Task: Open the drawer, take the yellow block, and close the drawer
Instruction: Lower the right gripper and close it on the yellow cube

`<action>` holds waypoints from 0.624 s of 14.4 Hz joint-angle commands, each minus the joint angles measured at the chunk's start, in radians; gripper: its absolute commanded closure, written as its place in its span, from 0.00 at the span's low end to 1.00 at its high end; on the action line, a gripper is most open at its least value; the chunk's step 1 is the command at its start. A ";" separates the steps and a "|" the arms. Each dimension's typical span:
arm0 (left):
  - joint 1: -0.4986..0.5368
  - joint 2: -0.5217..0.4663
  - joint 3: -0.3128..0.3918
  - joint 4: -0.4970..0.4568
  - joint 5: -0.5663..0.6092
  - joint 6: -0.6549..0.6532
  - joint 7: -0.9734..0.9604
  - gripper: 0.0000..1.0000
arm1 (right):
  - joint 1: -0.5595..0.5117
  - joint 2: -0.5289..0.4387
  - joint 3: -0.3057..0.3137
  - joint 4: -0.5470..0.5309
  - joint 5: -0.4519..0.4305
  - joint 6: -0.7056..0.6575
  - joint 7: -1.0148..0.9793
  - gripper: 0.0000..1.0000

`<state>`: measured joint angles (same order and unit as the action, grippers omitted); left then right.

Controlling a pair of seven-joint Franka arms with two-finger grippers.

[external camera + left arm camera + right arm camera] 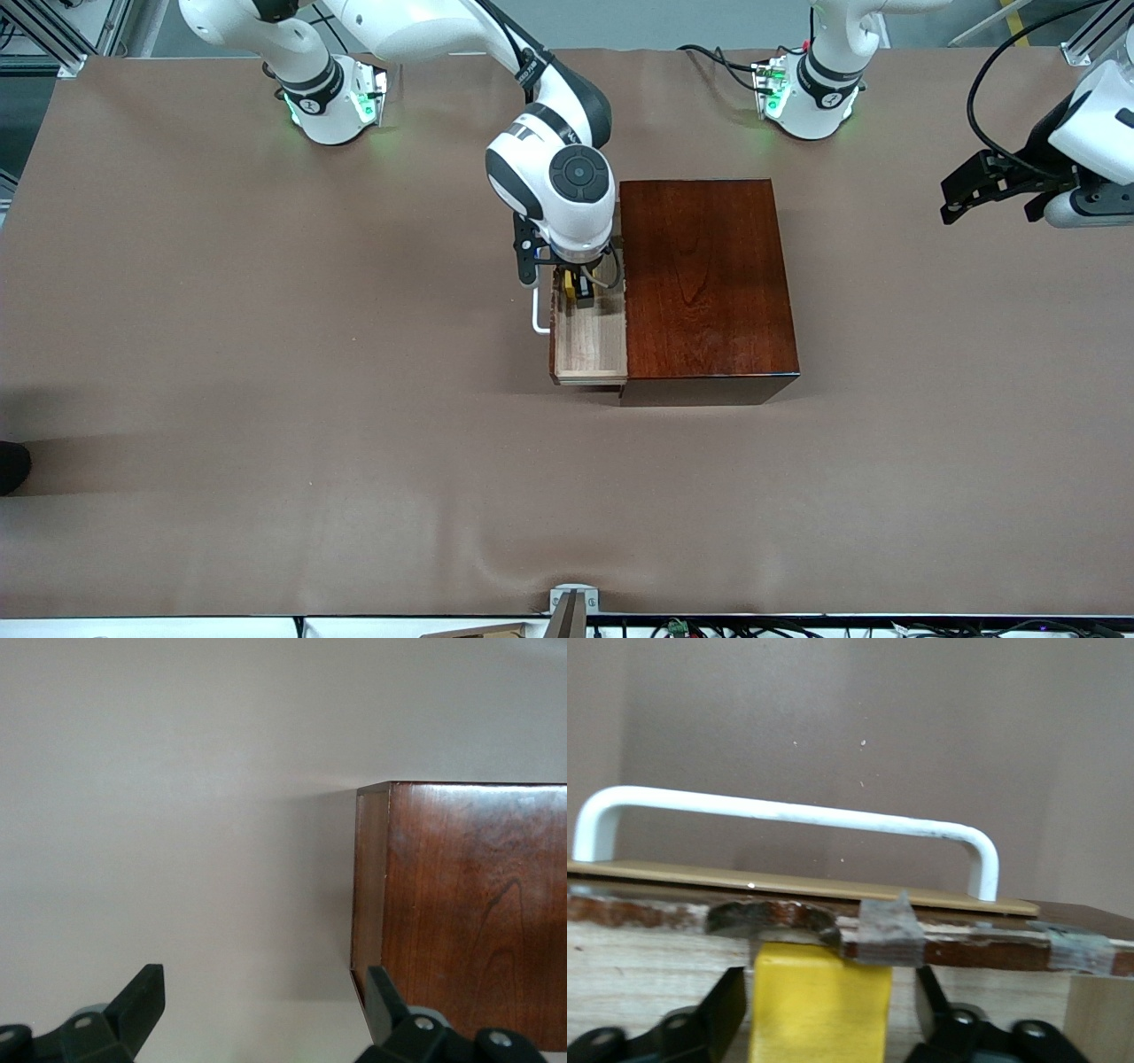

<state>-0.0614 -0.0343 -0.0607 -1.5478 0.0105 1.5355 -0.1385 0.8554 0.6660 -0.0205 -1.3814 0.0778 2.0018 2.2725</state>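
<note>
The dark reddish-brown box point(709, 283) stands mid-table with its drawer point(592, 346) pulled out toward the right arm's end, white handle point(537, 317) on its front. The yellow block point(570, 288) lies in the drawer, behind the handle. My right gripper point(580, 289) is down inside the drawer, open, with its fingers on either side of the block. In the right wrist view the block point(819, 1001) sits between the fingers point(722, 1005) with small gaps, below the handle point(788, 815). My left gripper point(988, 213) waits open and empty in the air.
Brown cloth covers the table point(266, 399). The left wrist view shows the box's side point(469, 912) and bare table beside it. A metal clamp point(571, 607) sits at the table edge nearest the front camera.
</note>
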 commanded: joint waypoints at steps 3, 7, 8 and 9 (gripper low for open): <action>0.009 -0.002 -0.008 -0.009 -0.001 0.023 0.003 0.00 | -0.007 -0.008 -0.001 0.007 -0.001 0.000 0.025 1.00; 0.006 -0.001 -0.013 -0.008 -0.003 0.043 0.002 0.00 | -0.022 -0.008 -0.002 0.044 0.023 -0.011 0.027 1.00; 0.002 0.005 -0.014 -0.006 -0.003 0.047 0.000 0.00 | -0.027 -0.009 -0.002 0.056 0.036 -0.024 0.027 1.00; 0.000 0.008 -0.018 -0.006 -0.003 0.049 -0.004 0.00 | -0.033 -0.008 -0.002 0.073 0.043 -0.040 0.027 1.00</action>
<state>-0.0622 -0.0279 -0.0680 -1.5483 0.0105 1.5677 -0.1385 0.8421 0.6651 -0.0306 -1.3414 0.1001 1.9989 2.2859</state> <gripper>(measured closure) 0.000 0.441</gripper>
